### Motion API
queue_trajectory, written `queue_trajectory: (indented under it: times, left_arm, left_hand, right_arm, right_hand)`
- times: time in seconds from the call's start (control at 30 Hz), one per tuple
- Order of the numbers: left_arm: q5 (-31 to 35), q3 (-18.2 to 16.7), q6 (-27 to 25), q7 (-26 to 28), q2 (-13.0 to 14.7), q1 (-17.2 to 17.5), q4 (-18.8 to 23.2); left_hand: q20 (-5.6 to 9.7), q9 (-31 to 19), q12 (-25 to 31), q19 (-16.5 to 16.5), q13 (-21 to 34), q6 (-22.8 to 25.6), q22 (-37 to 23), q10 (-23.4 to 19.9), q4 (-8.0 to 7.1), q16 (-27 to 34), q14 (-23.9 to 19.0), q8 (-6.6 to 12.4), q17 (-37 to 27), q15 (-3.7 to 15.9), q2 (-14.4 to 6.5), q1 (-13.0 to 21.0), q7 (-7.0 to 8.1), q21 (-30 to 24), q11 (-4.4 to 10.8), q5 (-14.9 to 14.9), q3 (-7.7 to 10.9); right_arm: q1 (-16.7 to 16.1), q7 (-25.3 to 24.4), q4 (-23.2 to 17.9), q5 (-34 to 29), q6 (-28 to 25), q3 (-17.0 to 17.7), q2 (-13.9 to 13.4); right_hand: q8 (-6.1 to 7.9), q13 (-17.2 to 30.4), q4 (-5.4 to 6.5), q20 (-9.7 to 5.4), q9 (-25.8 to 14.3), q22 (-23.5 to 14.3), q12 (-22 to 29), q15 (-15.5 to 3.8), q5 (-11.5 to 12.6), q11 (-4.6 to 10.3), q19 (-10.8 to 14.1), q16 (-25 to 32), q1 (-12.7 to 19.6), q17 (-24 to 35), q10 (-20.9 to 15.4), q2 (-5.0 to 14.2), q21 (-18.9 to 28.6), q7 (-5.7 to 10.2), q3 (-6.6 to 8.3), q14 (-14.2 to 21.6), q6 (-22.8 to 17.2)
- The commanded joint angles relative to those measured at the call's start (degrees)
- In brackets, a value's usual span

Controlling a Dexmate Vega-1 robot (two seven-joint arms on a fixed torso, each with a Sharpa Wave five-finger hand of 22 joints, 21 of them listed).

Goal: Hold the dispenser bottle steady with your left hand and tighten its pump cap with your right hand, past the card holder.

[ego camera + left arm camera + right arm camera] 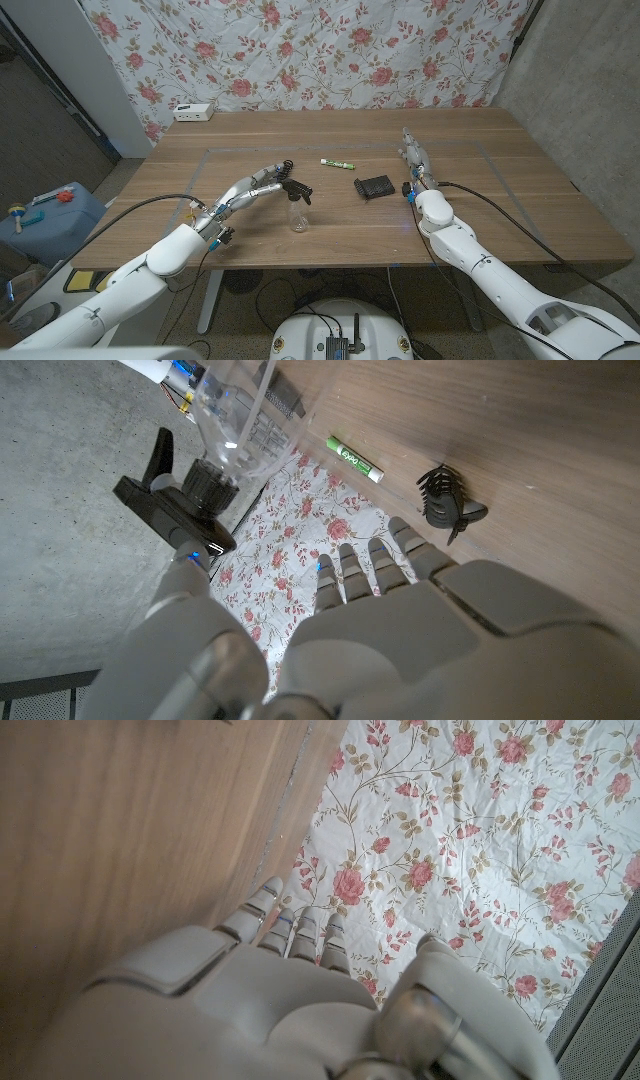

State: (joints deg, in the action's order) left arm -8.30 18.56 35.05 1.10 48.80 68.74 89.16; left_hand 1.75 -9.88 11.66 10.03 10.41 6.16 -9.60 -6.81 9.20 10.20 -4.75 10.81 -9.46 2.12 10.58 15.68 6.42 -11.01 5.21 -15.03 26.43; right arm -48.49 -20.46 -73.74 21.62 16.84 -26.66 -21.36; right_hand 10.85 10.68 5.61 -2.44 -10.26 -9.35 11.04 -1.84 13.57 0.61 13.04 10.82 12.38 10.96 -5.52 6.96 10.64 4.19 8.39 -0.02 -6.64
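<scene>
Left hand (246,192) reaching over the table (480,215), fingers (352,565) stretched forward and apart, gripping nothing. Just past those fingertips, a clear bottle (297,218) standing upright, its black pump cap (296,188) on top with the nozzle pointing away from the hand; thumb close beside the pump head, contact not clear. In the left wrist view, the bottle's clear body (240,415) and black cap (190,500) close to the thumb side, apart from the other fingers. Beyond the same fingers, a black hair claw (447,502) on the wood, near the fingertips in the head view (287,166). Farther out, a green marker (339,163) lying flat, also seen in the wrist view (354,458).

Right hand (412,160) well apart from the bottle, fingers (290,932) straight, close together, holding nothing, pointing toward the far edge. Just beside that hand, toward the bottle, a black card holder (373,186) lying on the table, between right hand and bottle. At the far left corner, a white power strip (193,112). Behind the table, a floral cloth (330,50).
</scene>
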Motion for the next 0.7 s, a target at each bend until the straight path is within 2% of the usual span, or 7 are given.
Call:
queue_trajectory:
  times: [0.03, 0.43, 0.7]
  left_arm:
    - [-0.29, 1.18, 1.41, -3.3, 1.03, -1.75, -1.36]
    - [-0.33, 2.46, 2.65, -5.63, 1.43, -3.22, -2.65]
    - [-0.01, 2.83, 2.7, -6.25, 1.87, -3.7, -2.99]
  left_hand:
    - [-0.39, -0.13, -0.2, -0.23, 0.15, -0.82, -0.18, 0.04, 0.39, -0.04, -0.17, -0.27, -0.18, 5.11, -0.07, 1.31, -0.09, 0.23, -0.19, -0.35, -0.37]
    - [-0.71, -0.16, -0.34, -0.83, 0.18, -1.68, -0.19, 0.43, 0.67, -0.09, 0.16, -0.41, -0.2, 4.62, 0.16, 2.78, -0.5, 0.43, -0.47, -0.68, -1.38]
    - [-0.87, -0.17, -0.38, -1.07, 0.19, -2.27, -0.19, 0.65, 0.81, -0.1, 0.32, -0.45, -0.21, 4.36, 0.19, 3.88, -0.92, 0.46, -0.54, -0.93, -2.01]
  right_arm:
    - [-1.17, -1.86, -1.05, -0.75, 0.06, 0.04, 0.57]
    - [-2.3, -3.3, -1.85, -1.58, 0.5, -0.09, 1.04]
    - [-3.65, -4.36, -4.3, -2.13, -1.17, -0.01, 0.26]
  right_hand:
    - [-0.13, 0.06, -0.12, -2.73, -0.17, -0.17, -0.05, -1.19, 0.21, -0.13, 0.47, 0.33, 0.29, 0.08, -0.13, 0.04, 0.05, -0.15, 0.26, -0.25, 0.11]
    - [-0.12, 0.06, -0.13, -2.61, -0.17, -0.17, -0.07, -1.07, 0.23, -0.15, 0.47, 0.34, 0.22, 0.09, -0.04, 0.04, 0.05, -0.13, 0.29, -0.25, 0.18]
    - [-0.12, 0.06, -0.14, -2.5, -0.18, -0.17, -0.08, -1.04, 0.24, -0.19, 0.45, 0.35, 0.17, 0.09, 0.03, 0.03, 0.04, -0.12, 0.3, -0.25, 0.22]
